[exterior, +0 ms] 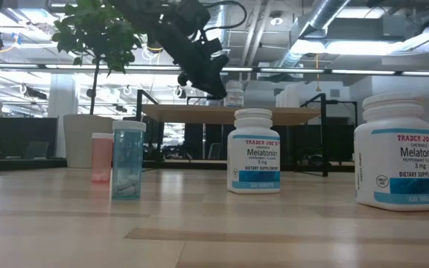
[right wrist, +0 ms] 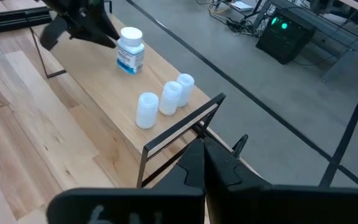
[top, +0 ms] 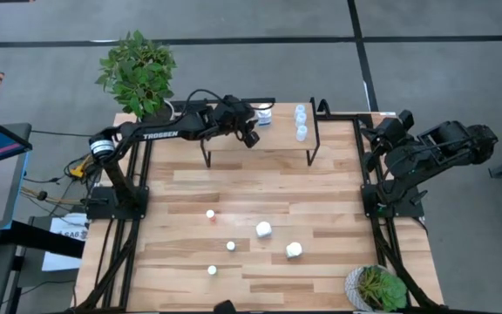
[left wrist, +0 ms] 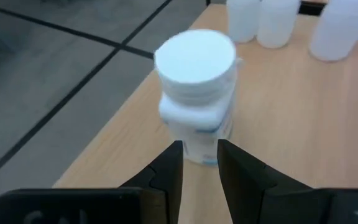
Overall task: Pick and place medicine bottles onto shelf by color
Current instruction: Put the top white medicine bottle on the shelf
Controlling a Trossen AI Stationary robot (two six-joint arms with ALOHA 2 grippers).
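Note:
The shelf (top: pixel 281 139) stands at the table's far edge. On its top stand a white bottle with a blue label (top: pixel 264 116) and three pale bottles (top: pixel 301 122) in a row. My left gripper (left wrist: pixel 200 163) hovers over the shelf just short of the white bottle (left wrist: pixel 197 93), its fingers a narrow gap apart and empty. It also shows in the high view (top: pixel 249 133). My right gripper (right wrist: pixel 204 158) is shut and empty, and the arm waits folded at the table's right edge (top: pixel 408 148).
On the near half of the table stand two white bottles (top: pixel 263 229), (top: pixel 293 250) and three small ones (top: pixel 210 214), (top: pixel 230 246), (top: pixel 212 270). A large plant (top: pixel 138 74) stands at the far left and a small potted plant (top: pixel 377 288) at the near right corner.

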